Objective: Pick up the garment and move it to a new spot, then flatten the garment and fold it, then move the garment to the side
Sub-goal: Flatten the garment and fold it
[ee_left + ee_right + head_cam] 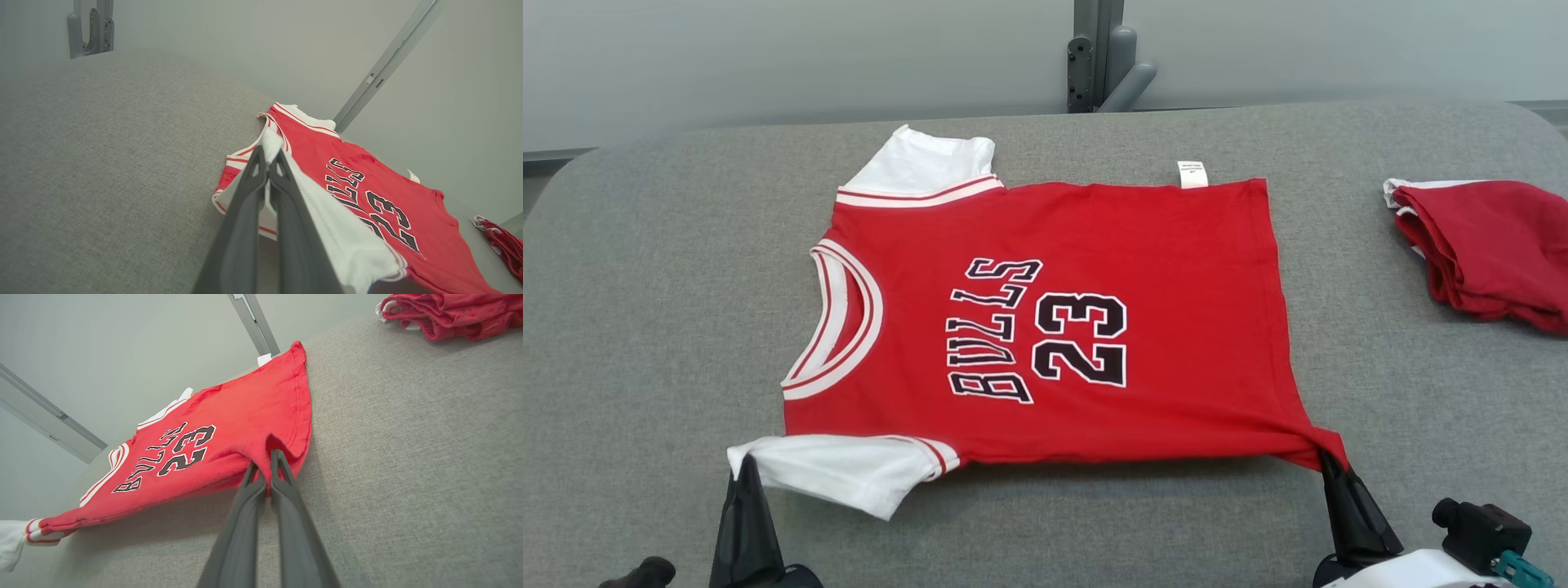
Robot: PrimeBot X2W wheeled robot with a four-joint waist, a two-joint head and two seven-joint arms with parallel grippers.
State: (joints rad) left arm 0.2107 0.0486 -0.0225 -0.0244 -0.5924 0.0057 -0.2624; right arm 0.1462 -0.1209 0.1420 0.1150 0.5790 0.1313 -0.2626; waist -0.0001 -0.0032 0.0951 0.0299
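Note:
The garment [1160,286] is a red jersey with white sleeves and "BULLS 23" in black, spread on the grey table, neck to the left. My left gripper [745,465] is shut on the near white sleeve's tip, which shows pinched between the fingers in the left wrist view [268,161]. My right gripper [1327,459] is shut on the garment's near hem corner, seen clamped in the right wrist view [265,457]. The near edge is lifted slightly off the table between both grippers. In the wrist views the garment [367,183] [229,428] stretches away from the fingers.
A second red garment [1486,249] lies bunched at the table's right edge, also visible as the red pile [449,314]. A grey bracket [1103,57] stands behind the table's far edge. The grey table [645,327] has bare surface on the left and in front.

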